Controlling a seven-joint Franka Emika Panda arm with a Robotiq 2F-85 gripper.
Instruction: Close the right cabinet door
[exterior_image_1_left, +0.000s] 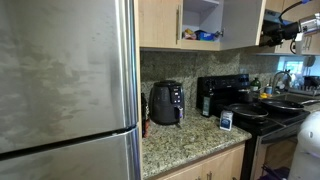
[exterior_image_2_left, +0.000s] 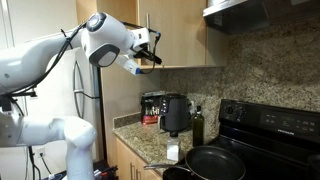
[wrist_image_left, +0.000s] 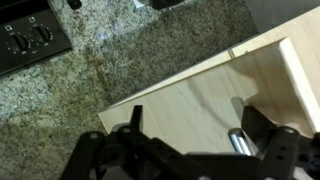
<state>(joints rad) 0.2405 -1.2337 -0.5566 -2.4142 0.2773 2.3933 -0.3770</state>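
Observation:
The right cabinet door (exterior_image_1_left: 243, 22) stands swung open, and its paler inner face shows in an exterior view. Its wood outer face (exterior_image_2_left: 180, 35) shows in an exterior view with the slim metal handle (exterior_image_2_left: 147, 20) along its left edge. My gripper (exterior_image_2_left: 150, 58) is at the door's lower edge, just below the handle, and it also shows beyond the door (exterior_image_1_left: 283, 32). In the wrist view the gripper (wrist_image_left: 197, 120) is open. Its two fingers are both in front of the wood panel (wrist_image_left: 200, 90), and the metal handle (wrist_image_left: 240, 142) lies just inside the right finger.
The open cabinet (exterior_image_1_left: 203, 30) holds a few items. The matching left door (exterior_image_1_left: 160, 22) is shut. A steel fridge (exterior_image_1_left: 60, 80) fills one side. On the granite counter (exterior_image_1_left: 190, 140) stand an air fryer (exterior_image_1_left: 166, 102) and a bottle (exterior_image_2_left: 198, 125). The black stove (exterior_image_1_left: 255, 112) carries a pan (exterior_image_2_left: 215, 160).

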